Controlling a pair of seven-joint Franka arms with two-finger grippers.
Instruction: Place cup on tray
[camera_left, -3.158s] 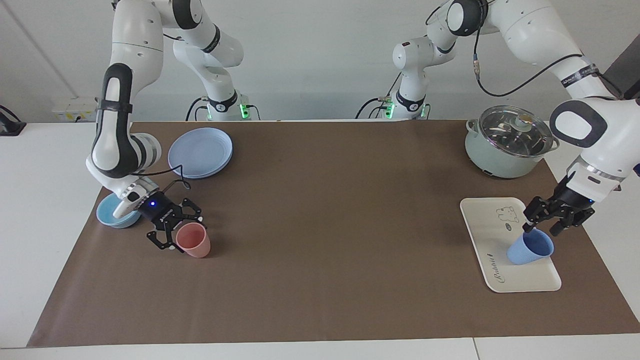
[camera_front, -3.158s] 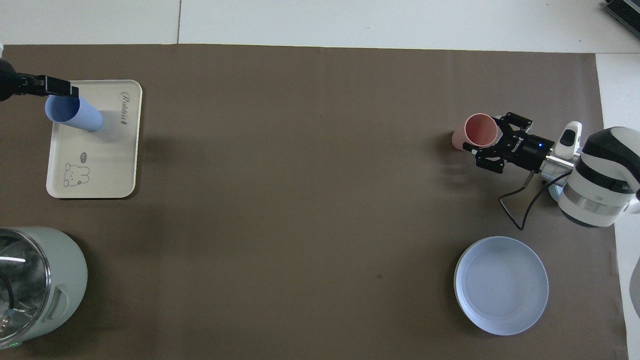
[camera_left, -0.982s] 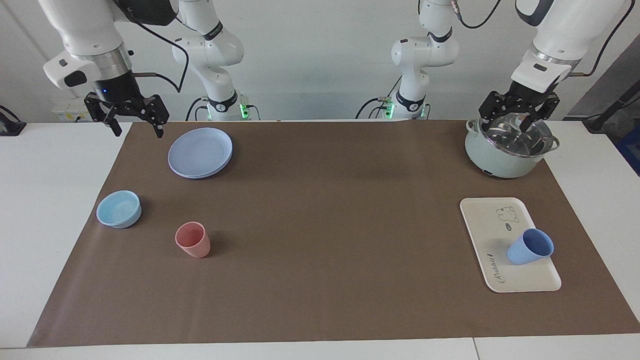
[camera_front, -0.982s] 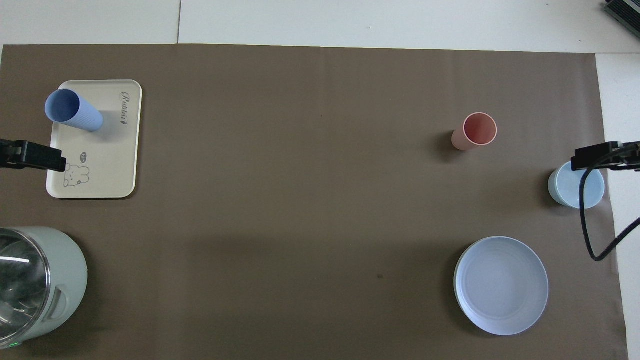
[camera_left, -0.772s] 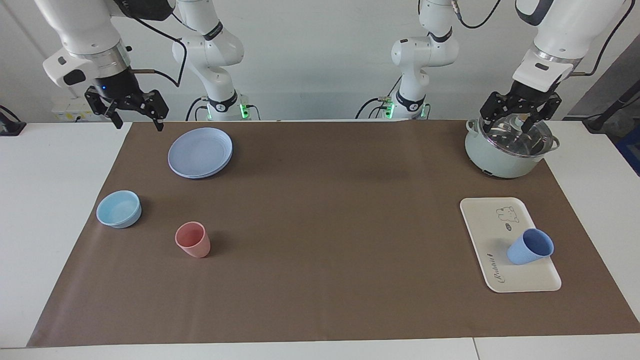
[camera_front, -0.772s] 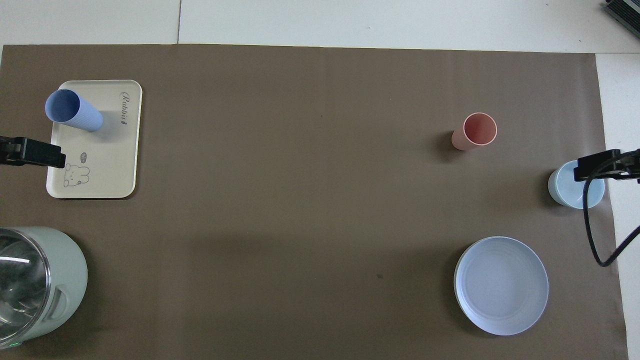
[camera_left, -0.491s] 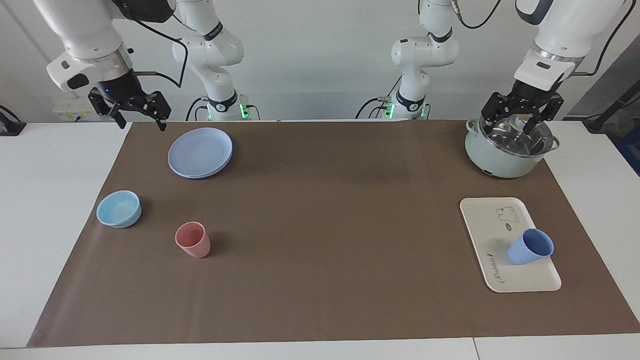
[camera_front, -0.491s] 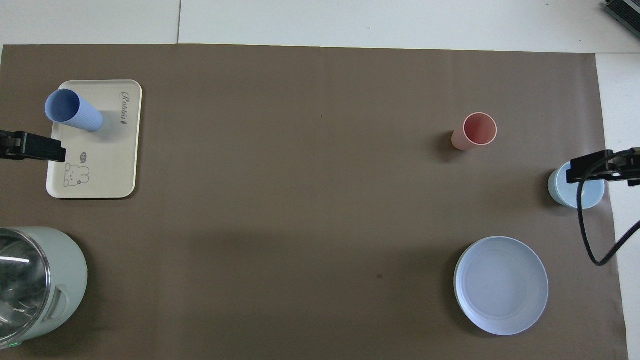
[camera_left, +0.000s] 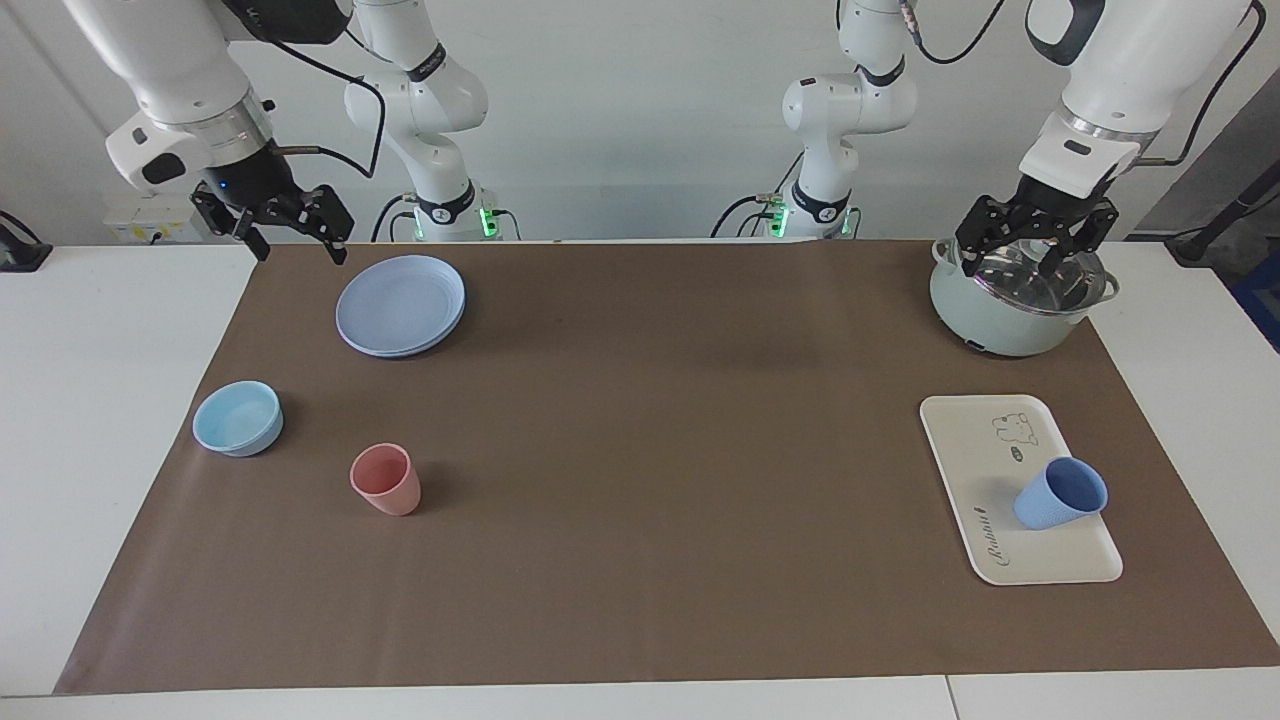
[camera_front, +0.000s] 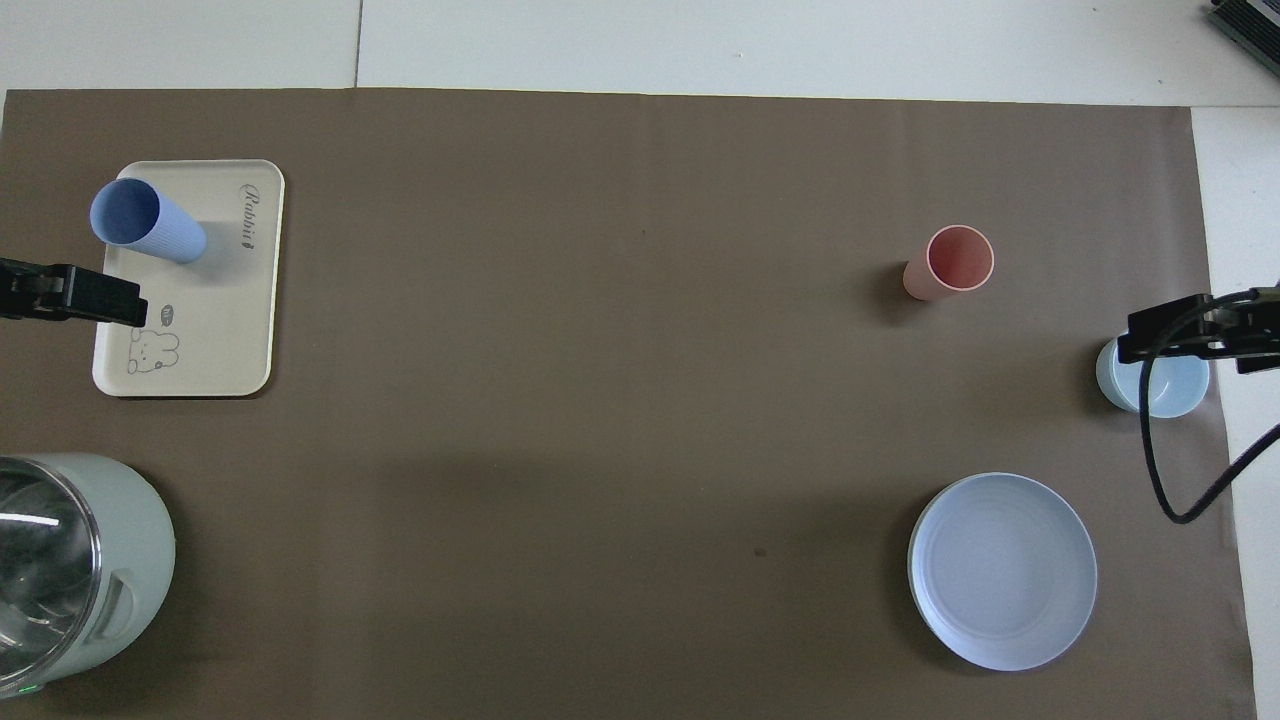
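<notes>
Cup (camera_left: 1060, 506): periwinkle-blue tapered tumbler, no handle, standing upright on the tray, mouth up, on the half of the tray farther from the robots and toward its outer long edge; nothing touching it; tray (camera_left: 985, 450): flat cream-white rectangle with rounded corners, bear drawing on the end nearer the robots, cursive lettering along one long edge, lying on the brown mat at the left arm's end of the surface (camera_left: 640, 480); pot (camera_left: 1000, 315): pale green, glass lid, nearer to the robots than the tray, at the same end; left claw (camera_left: 1035, 250): raised in the air over the pot's lid, fingers spread apart, holding nothing, well apart from the cup; right claw (camera_left: 290, 235): raised over the mat at the right arm's end, near the bowl, fingers spread apart, holding nothing; plate (camera_left: 400, 305): round, lavender-blue, on the mat toward the right arm's end, near the robots; bowl (camera_left: 238, 418): low, light blue, at the mat's edge on the right arm's end, farther from the robots than the plate; pink tumbler (camera_left: 386, 480): salmon-pink, upright, mouth up, near the bowl and slightly farther from the robots; both arms lifted clear of the surface, neither in contact with any item.
</notes>
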